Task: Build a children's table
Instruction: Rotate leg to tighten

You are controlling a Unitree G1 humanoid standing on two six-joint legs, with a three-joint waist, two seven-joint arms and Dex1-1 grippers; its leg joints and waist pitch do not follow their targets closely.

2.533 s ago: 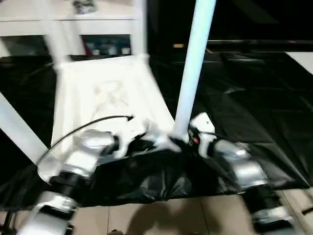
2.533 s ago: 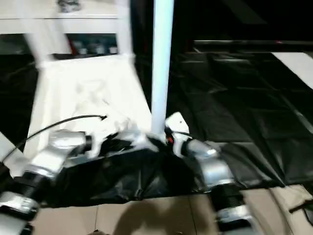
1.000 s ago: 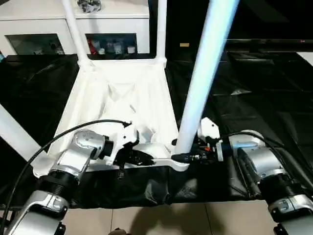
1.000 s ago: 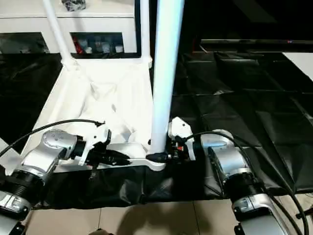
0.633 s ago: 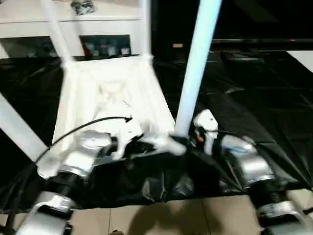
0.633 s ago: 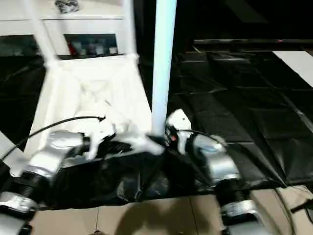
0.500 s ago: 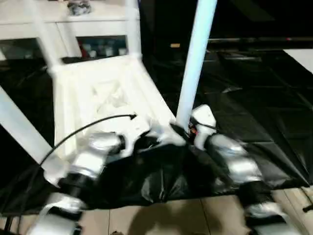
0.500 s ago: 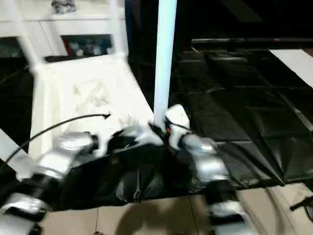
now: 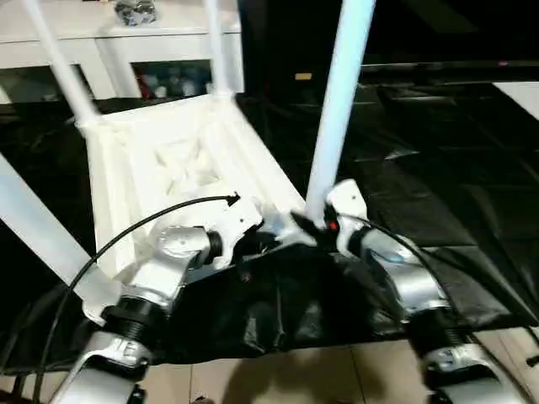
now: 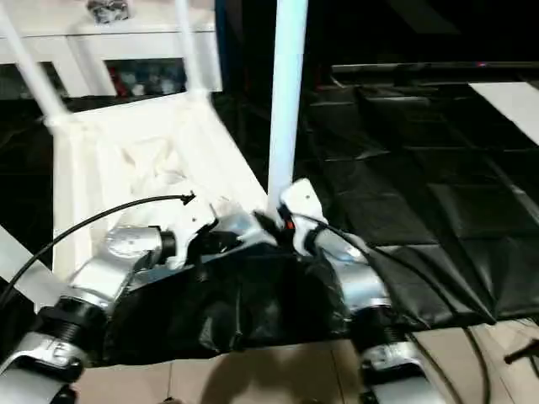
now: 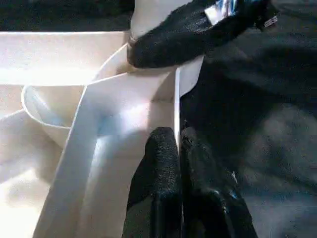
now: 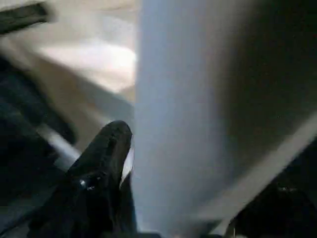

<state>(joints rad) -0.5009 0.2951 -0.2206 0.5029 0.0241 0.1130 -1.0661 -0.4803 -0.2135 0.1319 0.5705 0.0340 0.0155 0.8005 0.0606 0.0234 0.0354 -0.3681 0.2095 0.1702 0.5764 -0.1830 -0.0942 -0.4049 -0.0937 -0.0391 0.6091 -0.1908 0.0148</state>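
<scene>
Your small all-white plastic children's table (image 9: 168,160) lies upside down on the black plastic sheet (image 9: 438,177) over the floor, ribbed underside facing up, with its long round tapered legs rising from the corners. The nearest leg (image 9: 337,101) stands upright at the corner closest to you, between your two silver forearms. Your left gripper (image 11: 178,148) is clenched on the thin near rim of the tabletop, its two black fingers pressed together with the white edge pinched between them, just beside that corner. Your right gripper (image 9: 313,225) sits at the foot of the nearest leg; one black finger (image 12: 101,158) lies against the leg's side, but you cannot tell whether it grasps the leg or stands released. Behind the table stands a white glass-doored cabinet (image 9: 152,59)
</scene>
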